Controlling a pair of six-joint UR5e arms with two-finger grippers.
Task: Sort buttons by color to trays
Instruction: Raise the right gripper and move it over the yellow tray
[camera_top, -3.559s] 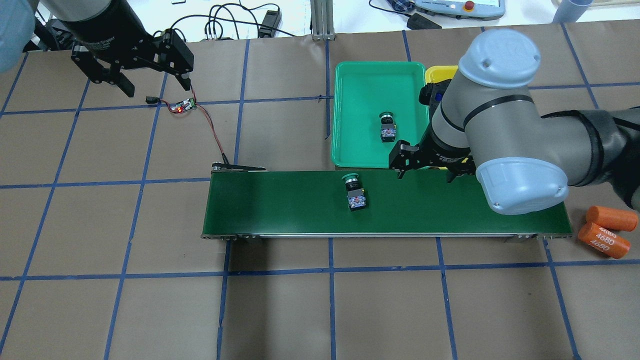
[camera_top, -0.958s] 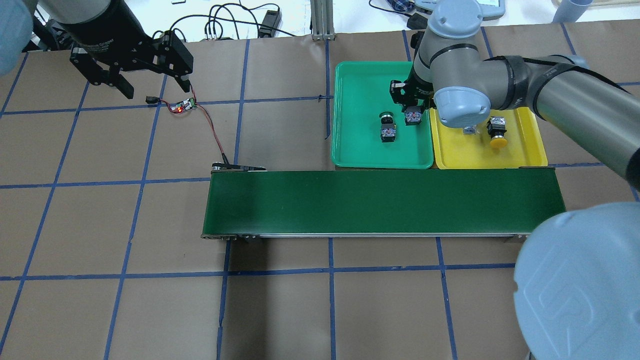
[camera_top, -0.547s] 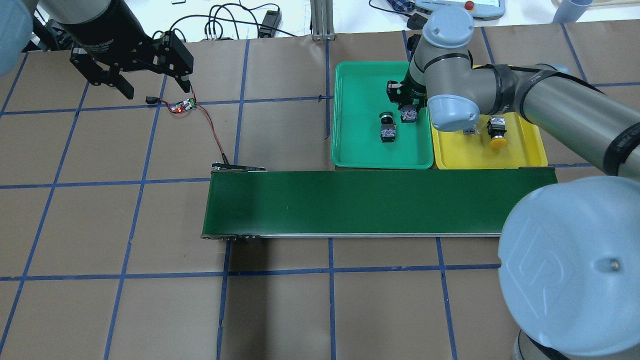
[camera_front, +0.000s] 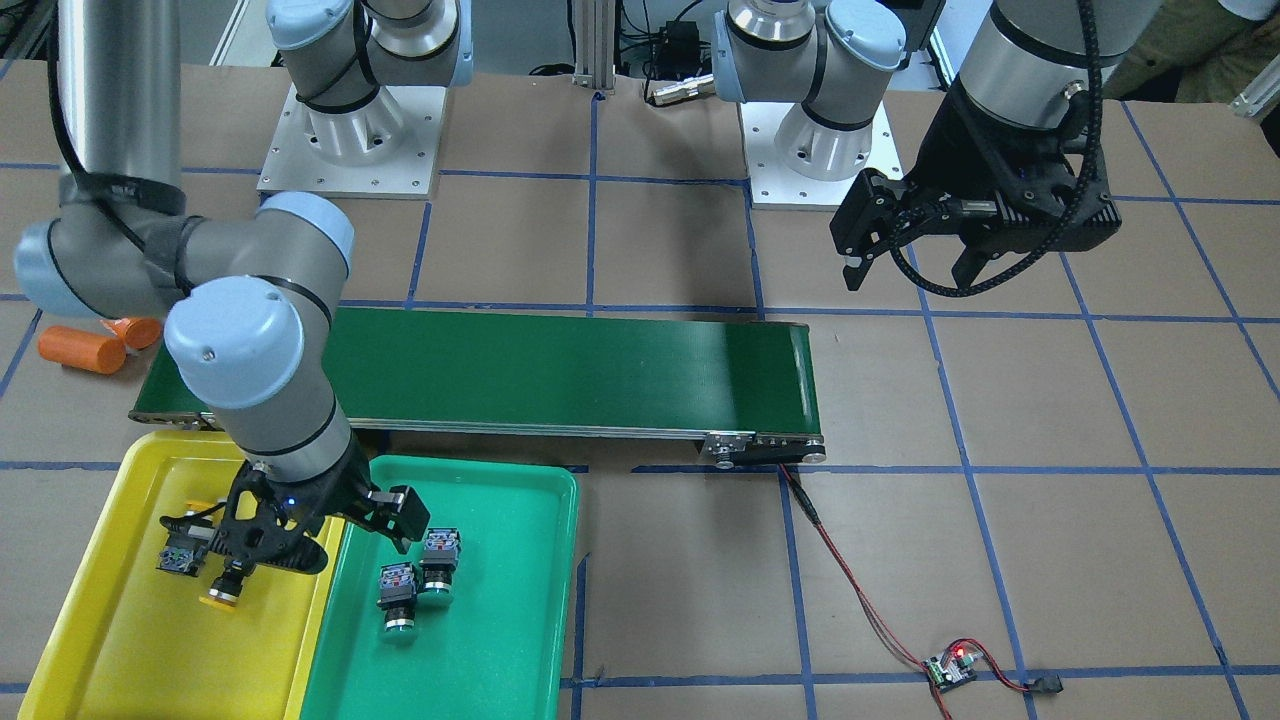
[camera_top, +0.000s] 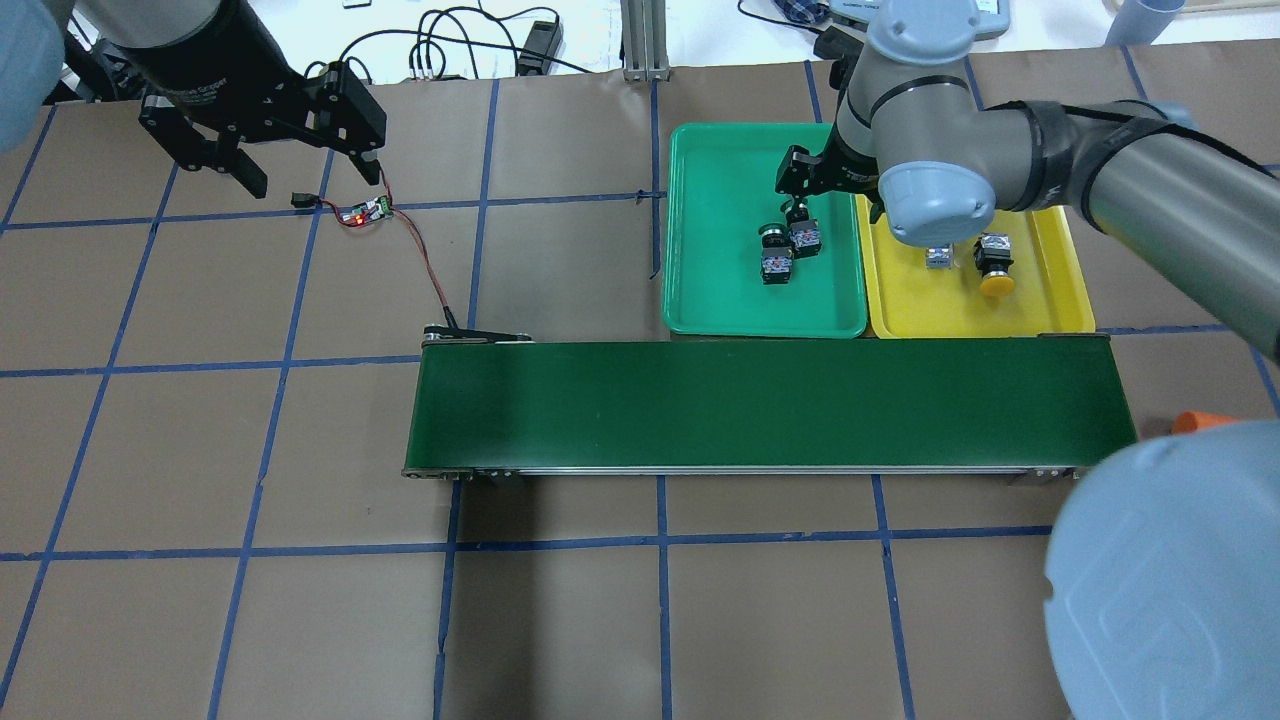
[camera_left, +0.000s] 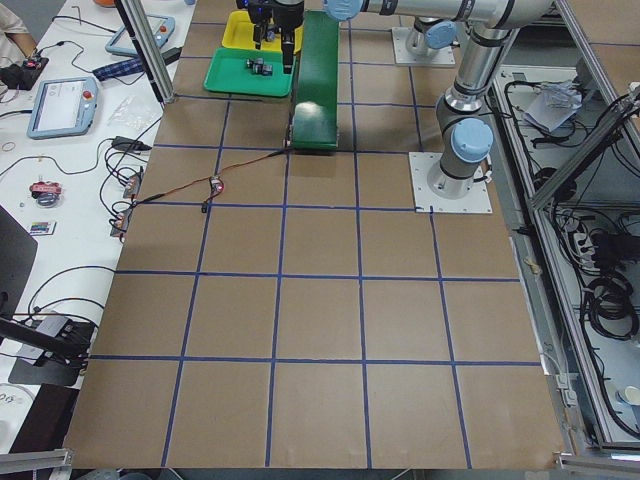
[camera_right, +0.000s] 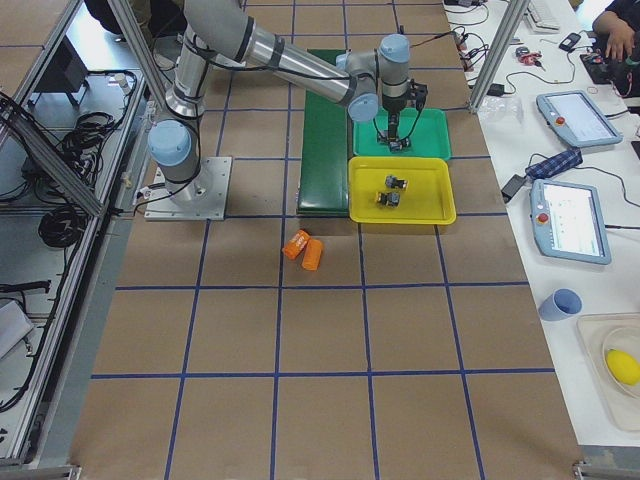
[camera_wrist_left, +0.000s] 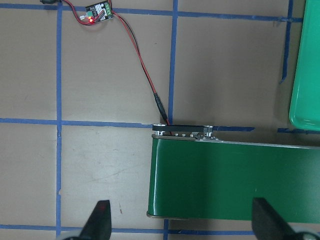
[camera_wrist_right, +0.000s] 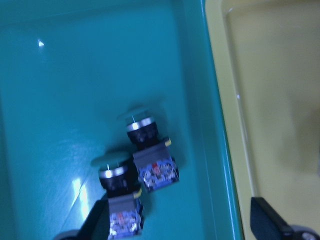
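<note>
The brown paper-covered tabletop with its blue tape grid (camera_top: 560, 620) is flat and matte, and the long dark-green conveyor belt (camera_top: 760, 405) crosses the middle of the overhead frame. Just beyond the belt, toward the upper right, sit the shallow green plastic tray (camera_top: 720, 160) and the shallow yellow plastic tray (camera_top: 930, 305), side by side with their rims meeting. Their floors look smooth and glossy, so anything nudged would likely slide, and the low walls offer little backstop. The left tool (camera_top: 308, 172) hangs at the upper left, spread and holding nothing. The right tool (camera_wrist_right: 182, 225) hovers over the green tray near its shared edge with the yellow one, also spread wide and holding nothing. The two green-capped push-button switches (camera_wrist_right: 150, 155) (camera_wrist_right: 117, 195) lie on their sides in the green tray, so close they seem to touch. The two yellow-capped push-button switches (camera_top: 993, 262) (camera_top: 938, 258) lie in the yellow tray, the second partly hidden by the arm. These switches look light, rigid and hard-shelled. The round caps would probably slip or roll, so the flat sides of the blue-grey contact block are the better hold. There is little finger room between the green pair.
</note>
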